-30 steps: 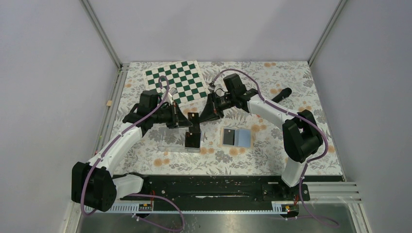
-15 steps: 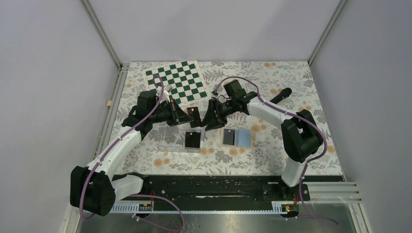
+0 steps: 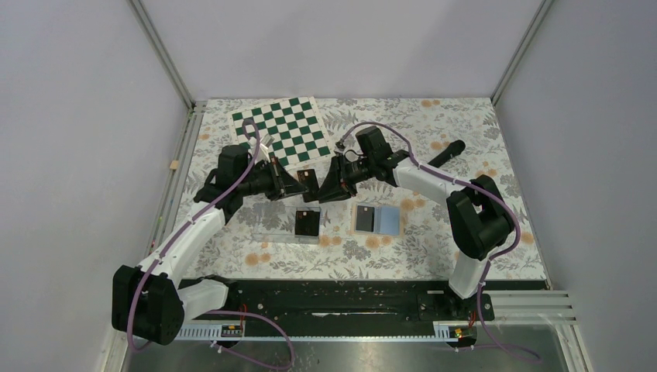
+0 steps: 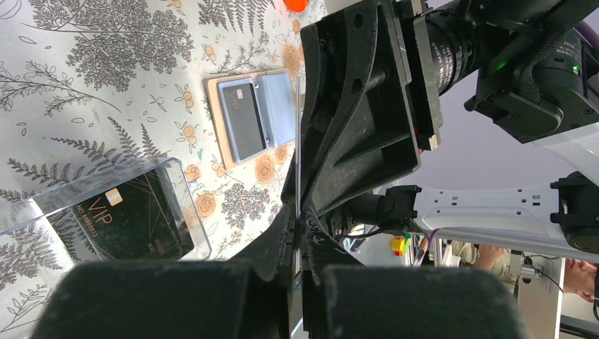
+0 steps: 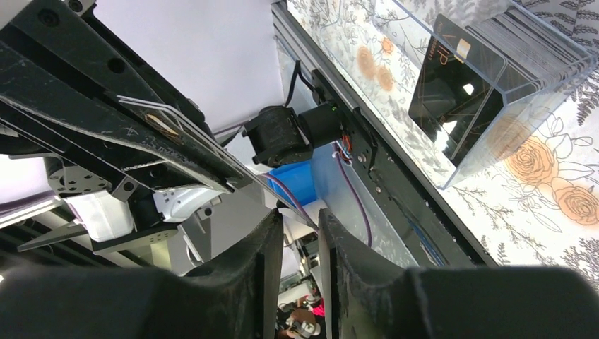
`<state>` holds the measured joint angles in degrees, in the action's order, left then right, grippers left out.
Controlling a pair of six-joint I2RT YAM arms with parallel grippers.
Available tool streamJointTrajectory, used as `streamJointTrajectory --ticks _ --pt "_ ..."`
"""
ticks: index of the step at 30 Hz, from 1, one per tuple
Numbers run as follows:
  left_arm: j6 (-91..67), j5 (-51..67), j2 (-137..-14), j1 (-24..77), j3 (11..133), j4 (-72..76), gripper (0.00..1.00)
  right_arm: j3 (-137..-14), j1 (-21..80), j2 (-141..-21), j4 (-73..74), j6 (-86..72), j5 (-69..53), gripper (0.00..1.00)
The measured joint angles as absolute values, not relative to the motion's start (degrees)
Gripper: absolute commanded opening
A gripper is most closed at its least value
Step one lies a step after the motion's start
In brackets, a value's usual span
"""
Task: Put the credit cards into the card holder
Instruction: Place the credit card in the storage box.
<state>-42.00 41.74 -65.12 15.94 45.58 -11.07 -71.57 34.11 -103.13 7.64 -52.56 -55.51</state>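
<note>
**Left hand has a card aloft, right hand nose to nose with it**

Left hand [image 4: 298, 222] is clamped tight on a credit card [image 3: 307, 179], and it holds that card up off the counter [image 3: 403, 256], above the far end of the clear tray [image 3: 271, 229]. From the left wrist the card shows edge-on, a thin pale line running straight out from between the pressed fingers. Facing it, tip to tip, is the right hand [image 5: 298, 215]. Its two fingers stand a little apart, a narrow slot between them, and through that slot you see only background, so nothing is gripped there. Does the right hand touch the far edge of the card? From these angles I can't say; the two are very close at least.

Down on the floral counter, just right of the tray, the card holder [image 3: 389, 220] lies flat and open, pale blue lining facing up. One black card [image 3: 363, 218] already sits on its left half, with a small light mark near one corner. The tray itself holds more black cards [image 3: 307, 222] at its right end, the top one printed VIP in gold with a small gold chip.

Behind the left arm, a green-and-white chessboard [image 3: 283, 130] lies at the far left of the counter. Out to the far right, a black microphone [image 3: 448, 152] lies at an angle, well apart from the action.
</note>
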Motion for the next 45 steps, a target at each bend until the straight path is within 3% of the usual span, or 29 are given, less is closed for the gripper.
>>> streamJointTrajectory --ticks 9,21,25,37,45 --pt "-41.0 40.2 -65.0 15.4 45.6 -11.8 0.00 -70.6 34.1 -103.1 4.8 -55.4 -55.6 0.12" --pt "-38.9 38.8 -65.0 15.3 46.0 -14.1 0.00 -70.0 34.1 -103.1 3.2 -55.8 -55.4 0.08" --pt "-38.3 38.0 -65.0 15.3 46.3 -15.0 0.00 -69.7 34.1 -103.0 2.2 -56.2 -55.4 0.13" --pt "-35.8 37.2 -65.0 15.8 48.3 -18.6 0.00 -69.7 34.4 -103.0 1.8 -57.8 -55.0 0.38" --pt "-35.0 37.0 -65.0 15.8 48.3 -19.9 0.00 -69.7 34.4 -103.0 1.9 -58.3 -54.5 0.37"
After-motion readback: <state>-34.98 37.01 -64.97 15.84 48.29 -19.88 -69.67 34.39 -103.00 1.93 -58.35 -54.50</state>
